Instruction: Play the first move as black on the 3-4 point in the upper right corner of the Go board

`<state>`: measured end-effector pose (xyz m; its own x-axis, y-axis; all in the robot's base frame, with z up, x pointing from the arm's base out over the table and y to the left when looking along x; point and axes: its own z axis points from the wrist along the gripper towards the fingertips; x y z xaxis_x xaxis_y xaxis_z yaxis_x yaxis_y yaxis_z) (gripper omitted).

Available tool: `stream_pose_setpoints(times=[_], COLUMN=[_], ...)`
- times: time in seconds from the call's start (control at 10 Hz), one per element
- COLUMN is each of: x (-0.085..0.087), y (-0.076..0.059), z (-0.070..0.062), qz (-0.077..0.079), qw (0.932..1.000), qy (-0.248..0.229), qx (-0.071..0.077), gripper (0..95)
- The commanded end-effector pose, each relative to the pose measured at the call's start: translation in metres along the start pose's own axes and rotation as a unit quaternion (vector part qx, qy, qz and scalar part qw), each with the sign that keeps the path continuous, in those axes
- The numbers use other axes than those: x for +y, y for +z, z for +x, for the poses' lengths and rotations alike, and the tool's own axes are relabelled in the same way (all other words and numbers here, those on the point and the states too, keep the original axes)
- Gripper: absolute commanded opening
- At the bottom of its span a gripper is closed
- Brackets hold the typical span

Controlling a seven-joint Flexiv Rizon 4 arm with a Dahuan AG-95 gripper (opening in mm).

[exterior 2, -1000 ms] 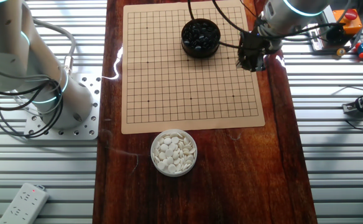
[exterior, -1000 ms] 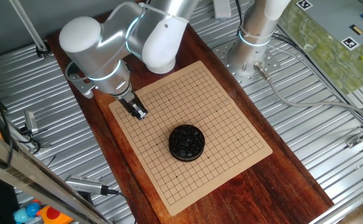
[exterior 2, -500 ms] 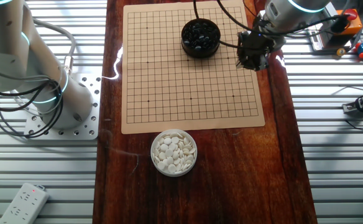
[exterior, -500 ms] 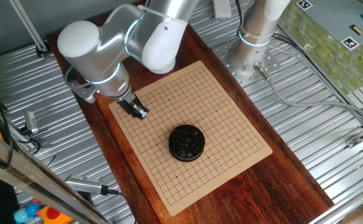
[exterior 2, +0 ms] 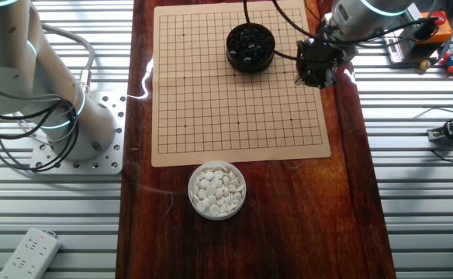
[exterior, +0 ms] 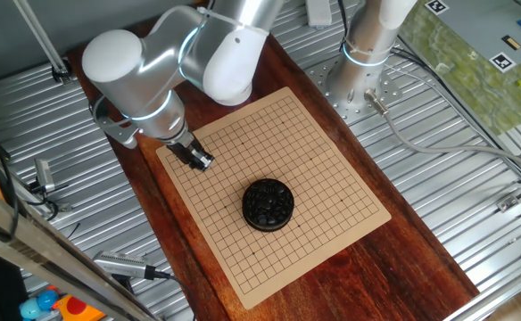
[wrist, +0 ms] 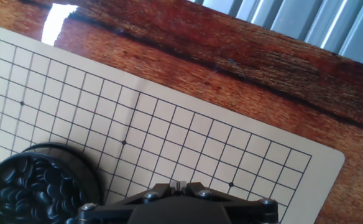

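The black stones fill a round dark bowl (exterior: 268, 204) (exterior 2: 250, 46) (wrist: 35, 186) that stands on the Go board (exterior: 323, 152) (exterior 2: 234, 116) (wrist: 169, 118). My gripper (exterior: 202, 162) (exterior 2: 316, 76) (wrist: 179, 185) hovers low over the board's edge strip, to one side of the bowl and close to a board corner (wrist: 334, 158). In the hand view the two fingertips are pressed together with only a hairline between them, and no stone shows there. A star point (wrist: 231, 184) lies just beside the tips. No stone lies on the grid.
A white bowl of white stones (exterior 2: 217, 190) sits on the dark wooden tabletop (exterior 2: 288, 217) just off the board's other end. A second silver arm's base (exterior 2: 79, 132) stands beside the wood. Ribbed metal surfaces and cables surround the table.
The gripper and wrist have turned slightly in place. The bowls and the board have not moved.
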<state>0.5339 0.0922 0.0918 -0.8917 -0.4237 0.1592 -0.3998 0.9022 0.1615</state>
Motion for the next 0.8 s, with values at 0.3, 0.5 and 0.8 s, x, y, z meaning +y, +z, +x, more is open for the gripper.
stream_pose_setpoints(times=[0.3, 0.5, 0.8], x=[0.0, 0.006, 0.033], y=[0.0, -0.002, 0.001], z=[0.0, 0.0, 0.011], qz=[0.0, -0.014, -0.026], qw=[0.9999, 0.9998, 0.9994], qy=[-0.01, -0.012, 0.022], qx=[0.003, -0.002, 0.011], gripper=[0.0, 0.0, 0.0])
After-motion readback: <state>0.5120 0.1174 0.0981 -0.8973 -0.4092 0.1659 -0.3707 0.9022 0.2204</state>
